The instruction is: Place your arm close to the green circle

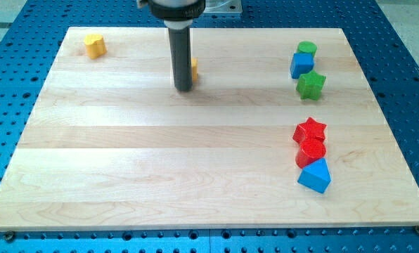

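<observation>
**A:** We're looking down on the wooden surface (160, 154), and our rod stands upright toward the view's top, a little left of centre, with my tip (184, 89) resting on the wood.

**B:** Is there any hand on the arm?

**A:** There's none to report; we end in a plain dark rod, so nothing opens or closes and nothing is held. An orange block (194, 69) peeks out from behind the rod at about two o'clock of the tip, and it's so hidden that we cannot tell its shape or whether it touches the rod.

**B:** Where's the target?

**A:** The green circle (307, 48) sits near the surface's top right corner, well apart from my tip, at roughly three o'clock and slightly higher in the view. A blue cube (301, 65) is right against it at seven o'clock, and a green star (311, 85) lies just below that (this pair is close, though contact is hard to judge).

**B:** What about the rest of the field?

**A:** Lower on the right we see a red star (309, 130), a red circle (311, 152) touching it at six o'clock, and a blue triangular block (315, 176) pressed in below. At the far top left a yellow block (94, 45) sits alone, at about ten o'clock from my tip.
</observation>
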Controlling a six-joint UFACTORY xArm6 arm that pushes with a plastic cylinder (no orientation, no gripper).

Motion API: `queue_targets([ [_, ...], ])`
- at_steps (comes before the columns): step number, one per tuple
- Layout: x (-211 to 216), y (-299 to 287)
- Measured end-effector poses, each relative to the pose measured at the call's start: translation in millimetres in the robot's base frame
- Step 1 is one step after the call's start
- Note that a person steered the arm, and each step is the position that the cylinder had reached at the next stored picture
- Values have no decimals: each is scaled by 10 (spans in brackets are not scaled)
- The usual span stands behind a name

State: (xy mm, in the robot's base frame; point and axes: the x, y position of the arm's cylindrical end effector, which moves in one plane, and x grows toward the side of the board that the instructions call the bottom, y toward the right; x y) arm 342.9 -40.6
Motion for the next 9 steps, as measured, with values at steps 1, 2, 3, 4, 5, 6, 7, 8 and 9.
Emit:
queue_targets([
  [1, -558, 43],
  [2, -722, 163],
  [3, -402, 48],
  [4, -399, 39],
  [5, -399, 128],
  [6, -399, 261],
  [7, -463, 538],
  [8, -947, 1174],
  [9, -1169, 1880],
])
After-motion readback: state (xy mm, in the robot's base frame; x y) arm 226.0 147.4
